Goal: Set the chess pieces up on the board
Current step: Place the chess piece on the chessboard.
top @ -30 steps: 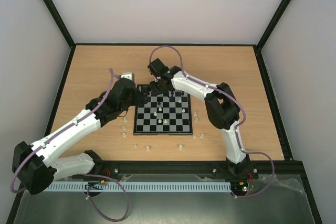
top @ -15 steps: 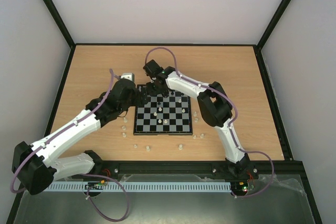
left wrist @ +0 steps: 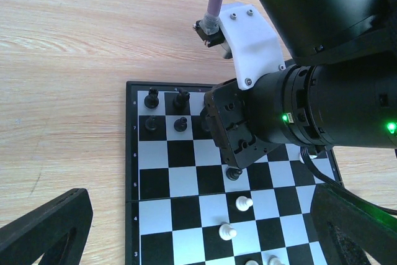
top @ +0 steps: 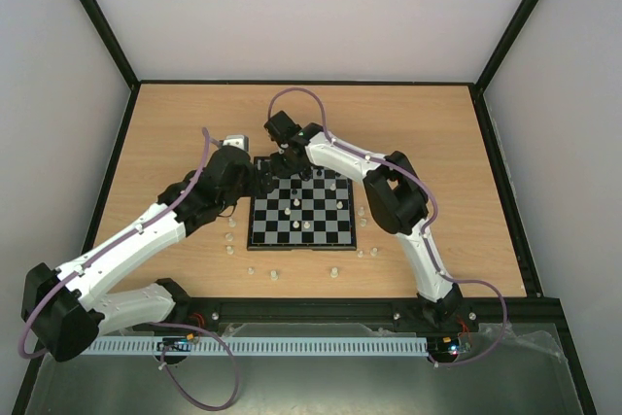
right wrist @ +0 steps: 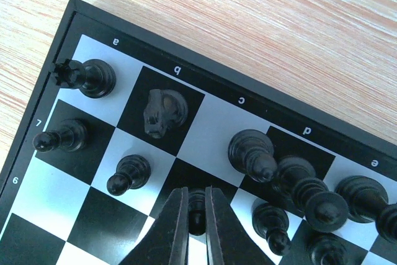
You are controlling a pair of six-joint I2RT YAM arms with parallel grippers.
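At the upper-left rim of the black-and-pale checked board (right wrist: 208,79), the right gripper (right wrist: 196,200) pinched a small black plastic pawn (right wrist: 196,210), having shifted leftward; the left gripper (left wrist: 198,215) gaped wide, empty.

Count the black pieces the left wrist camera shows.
6. Two black pieces on the far row of the board, two more just nearer, one at the right gripper tip, one mid-board just below it. The right arm may hide others.
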